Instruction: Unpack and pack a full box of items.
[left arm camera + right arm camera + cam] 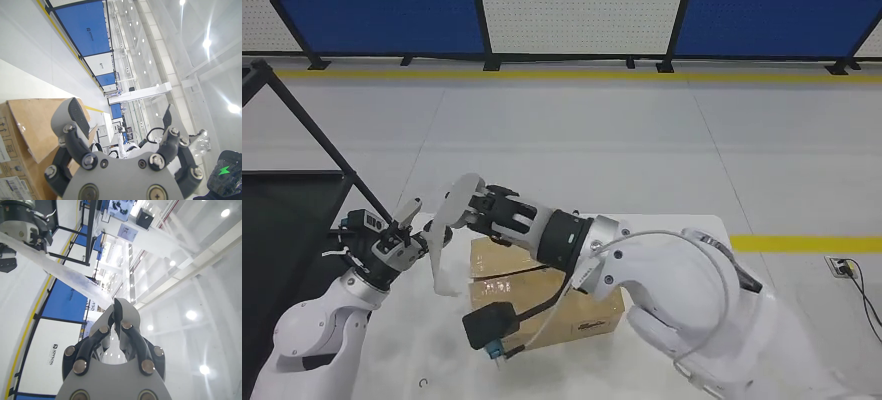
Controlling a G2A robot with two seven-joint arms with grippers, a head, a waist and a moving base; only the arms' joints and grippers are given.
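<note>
A brown cardboard box point(542, 300) stands on the white table, with its top flaps point(497, 255) partly raised; its side also shows in the left wrist view point(28, 123). My right gripper point(470, 200) point(114, 306) is above the box's left end, shut on a translucent white plastic sheet point(447, 225) point(75, 281). The sheet hangs and stretches toward my left gripper point(414, 228) point(122, 111). That gripper is open just left of the box, with nothing between its fingers, and crumpled plastic point(202, 140) lies beyond one finger.
A black metal frame point(302, 110) slants along the table's left side. Bare table point(682, 225) shows to the right of the box. A small ring point(422, 383) lies near the front edge. The floor with a yellow line point(802, 243) lies beyond.
</note>
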